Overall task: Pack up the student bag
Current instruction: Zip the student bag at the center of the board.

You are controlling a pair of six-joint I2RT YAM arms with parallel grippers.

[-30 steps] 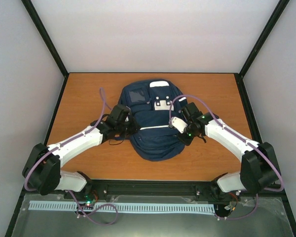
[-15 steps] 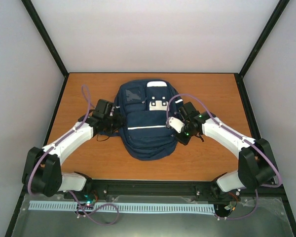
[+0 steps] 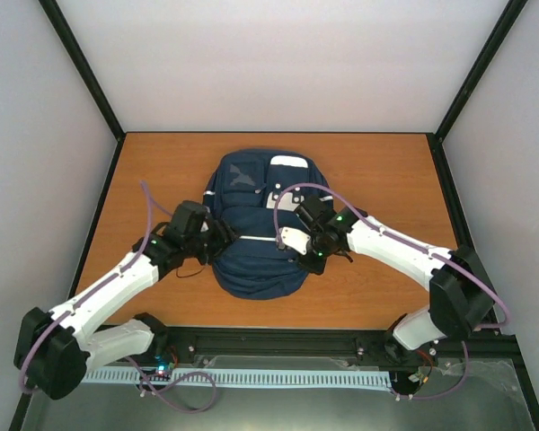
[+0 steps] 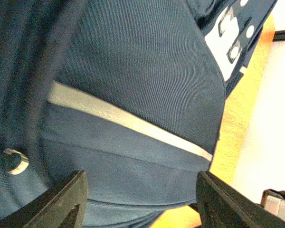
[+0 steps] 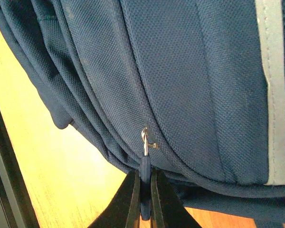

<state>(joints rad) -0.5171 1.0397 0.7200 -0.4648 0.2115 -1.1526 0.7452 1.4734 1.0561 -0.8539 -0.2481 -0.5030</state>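
At the middle of the bench (image 3: 386, 171), the student bag (image 3: 256, 224) is lying flat; my right hand (image 5: 143, 199) is clamping its zipper pull (image 5: 145, 164), while my left hand (image 4: 140, 194) is hovering, fingers apart, just above the bag.

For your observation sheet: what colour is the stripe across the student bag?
Whitish stripe on the navy student bag; best in left wrist view.

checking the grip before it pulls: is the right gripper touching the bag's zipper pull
Touching. The right wrist view shows the right gripper shut on the blue zipper pull of the student bag.
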